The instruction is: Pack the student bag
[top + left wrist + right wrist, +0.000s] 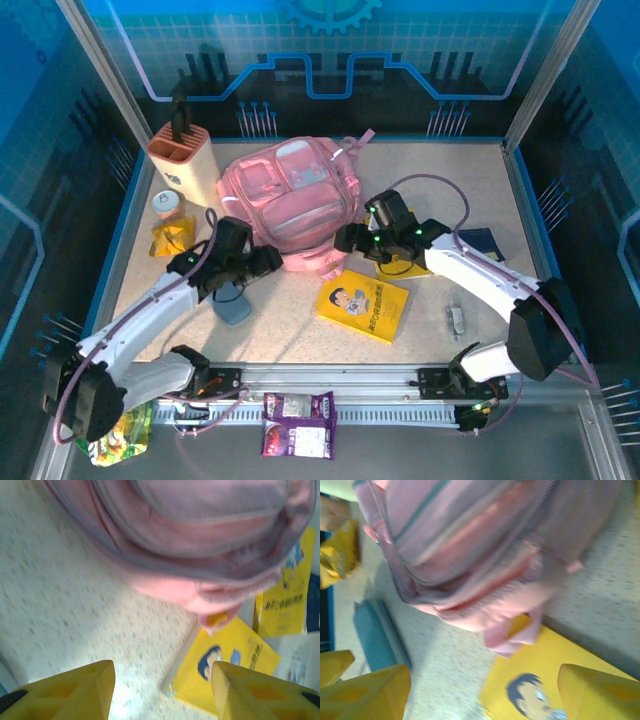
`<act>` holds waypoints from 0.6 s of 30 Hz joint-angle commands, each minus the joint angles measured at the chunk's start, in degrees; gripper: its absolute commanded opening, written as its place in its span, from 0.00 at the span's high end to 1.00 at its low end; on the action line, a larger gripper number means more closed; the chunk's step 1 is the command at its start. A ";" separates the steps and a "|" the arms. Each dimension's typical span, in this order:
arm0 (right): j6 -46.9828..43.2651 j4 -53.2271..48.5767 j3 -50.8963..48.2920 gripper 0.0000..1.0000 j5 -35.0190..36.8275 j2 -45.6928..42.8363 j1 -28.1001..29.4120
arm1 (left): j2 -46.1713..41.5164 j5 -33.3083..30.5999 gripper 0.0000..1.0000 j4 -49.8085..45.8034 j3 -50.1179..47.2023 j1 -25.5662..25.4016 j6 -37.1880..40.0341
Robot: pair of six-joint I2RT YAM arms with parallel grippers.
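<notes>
The student bag [290, 205], a large pink backpack, lies flat in the middle of the table. My left gripper [262, 262] sits at its near left corner and my right gripper [350, 238] at its near right corner. In the left wrist view the yellow fingers [80, 692] stand apart over bare table, with nothing between them and the bag [200, 540] just beyond. My right gripper [485, 695] is open too, below the bag's bottom edge [480, 555], where a pink strap loop [520, 630] hangs over a yellow book [560, 680].
The yellow book [363, 305] lies just in front of the bag, and a grey-blue pouch [232, 305] lies under the left arm. A pen holder [185, 160], a cup [168, 203] and a yellow packet [172, 237] stand at left. A dark book [482, 243] lies at right.
</notes>
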 commanded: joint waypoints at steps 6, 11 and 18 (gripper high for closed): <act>-15.85 -11.68 -5.72 0.21 -6.63 -4.43 -4.66 | -1.17 -13.12 0.45 4.33 -5.14 -20.72 -26.34; -19.57 -12.33 -6.45 0.21 -7.54 -3.66 -4.64 | 5.36 -18.83 0.45 9.54 -6.21 -29.69 -37.12; -21.28 -14.53 -7.64 0.19 -2.19 -0.68 -6.81 | 17.21 -20.29 0.45 21.77 -4.10 -35.77 -44.06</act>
